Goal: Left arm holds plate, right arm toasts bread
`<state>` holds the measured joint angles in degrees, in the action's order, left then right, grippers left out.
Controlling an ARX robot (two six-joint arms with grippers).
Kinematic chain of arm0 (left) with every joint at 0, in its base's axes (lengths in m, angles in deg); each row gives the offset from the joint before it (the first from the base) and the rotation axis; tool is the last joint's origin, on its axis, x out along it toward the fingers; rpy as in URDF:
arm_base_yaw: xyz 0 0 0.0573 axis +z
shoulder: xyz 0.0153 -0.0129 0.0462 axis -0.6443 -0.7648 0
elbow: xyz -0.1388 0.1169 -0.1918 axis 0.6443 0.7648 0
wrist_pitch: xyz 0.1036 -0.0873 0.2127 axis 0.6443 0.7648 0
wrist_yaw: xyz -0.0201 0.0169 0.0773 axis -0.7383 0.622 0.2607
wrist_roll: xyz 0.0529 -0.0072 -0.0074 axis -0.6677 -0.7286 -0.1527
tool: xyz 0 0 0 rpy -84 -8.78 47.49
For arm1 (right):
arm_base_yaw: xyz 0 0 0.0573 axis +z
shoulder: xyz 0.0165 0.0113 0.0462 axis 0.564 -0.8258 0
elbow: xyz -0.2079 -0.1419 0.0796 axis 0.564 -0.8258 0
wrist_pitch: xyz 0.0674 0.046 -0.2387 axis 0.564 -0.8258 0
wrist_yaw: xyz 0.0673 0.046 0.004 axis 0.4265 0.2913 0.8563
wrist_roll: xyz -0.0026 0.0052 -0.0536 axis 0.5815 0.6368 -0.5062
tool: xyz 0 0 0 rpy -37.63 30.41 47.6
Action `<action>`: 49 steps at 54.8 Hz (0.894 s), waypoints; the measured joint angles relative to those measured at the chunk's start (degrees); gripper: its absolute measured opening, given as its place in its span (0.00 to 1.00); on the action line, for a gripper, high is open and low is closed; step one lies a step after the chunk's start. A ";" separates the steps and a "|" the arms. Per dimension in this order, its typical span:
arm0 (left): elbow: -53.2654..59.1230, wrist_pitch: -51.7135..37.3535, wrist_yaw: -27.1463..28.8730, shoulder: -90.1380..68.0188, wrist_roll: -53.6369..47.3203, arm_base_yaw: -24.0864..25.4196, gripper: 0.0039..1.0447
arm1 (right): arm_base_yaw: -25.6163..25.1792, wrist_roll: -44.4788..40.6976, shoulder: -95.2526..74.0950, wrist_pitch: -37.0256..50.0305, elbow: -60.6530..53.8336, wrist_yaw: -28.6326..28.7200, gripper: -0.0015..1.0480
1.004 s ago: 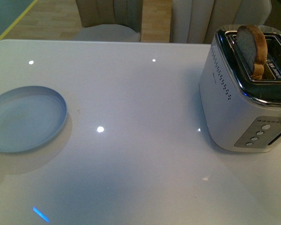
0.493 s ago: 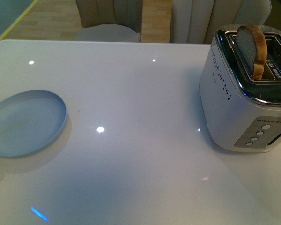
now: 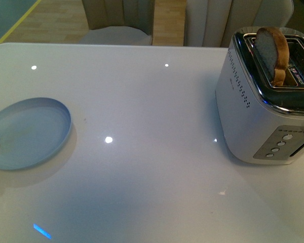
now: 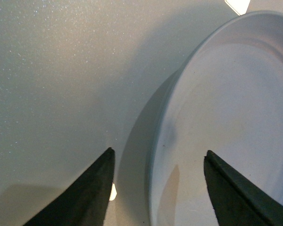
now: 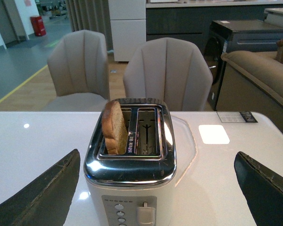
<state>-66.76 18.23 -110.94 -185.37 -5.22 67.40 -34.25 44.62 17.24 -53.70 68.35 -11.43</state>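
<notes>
The plate [image 3: 30, 132] is seen on the table [image 3: 152, 101], well to the left of the toaster [image 3: 263, 101], in whose nearer slot the bread [image 3: 272, 50] is stood upright. The plate's rim is straddled by the left gripper [image 4: 158, 188], its jaws apart. The right gripper [image 5: 160, 188] is held before the toaster, jaws wide apart. The glossy, stiff, breakable plate is best pinched at its rim; the light, soft bread by its crust.
</notes>
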 joint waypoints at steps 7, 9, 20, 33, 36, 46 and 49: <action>2.34 -2.47 -0.96 3.78 1.66 -0.59 0.85 | 0.00 0.00 0.00 0.00 0.00 0.00 0.92; 3.15 -3.13 -1.33 5.53 2.05 -0.72 0.91 | 0.00 0.00 0.00 0.00 0.00 -0.02 0.92; 9.44 -8.41 -2.19 18.78 3.72 -1.49 0.93 | 0.00 0.00 0.00 0.00 0.00 -0.02 0.92; 20.06 -13.66 -4.92 38.01 5.75 -3.78 0.93 | 0.00 0.00 0.00 0.00 0.00 0.00 0.92; 21.92 -14.12 -5.22 42.03 6.86 -4.44 0.93 | 0.00 0.00 0.00 0.00 0.00 0.00 0.92; 29.59 -13.55 -4.90 57.99 10.14 -7.93 0.93 | 0.00 0.00 0.00 0.00 0.00 -0.02 0.92; 32.15 -12.22 -4.04 62.58 11.10 -9.16 0.93 | 0.00 0.00 0.00 0.00 0.00 0.00 0.92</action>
<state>-34.61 6.02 -114.99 -122.79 5.88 58.24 -34.25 44.62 17.24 -53.70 68.35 -11.43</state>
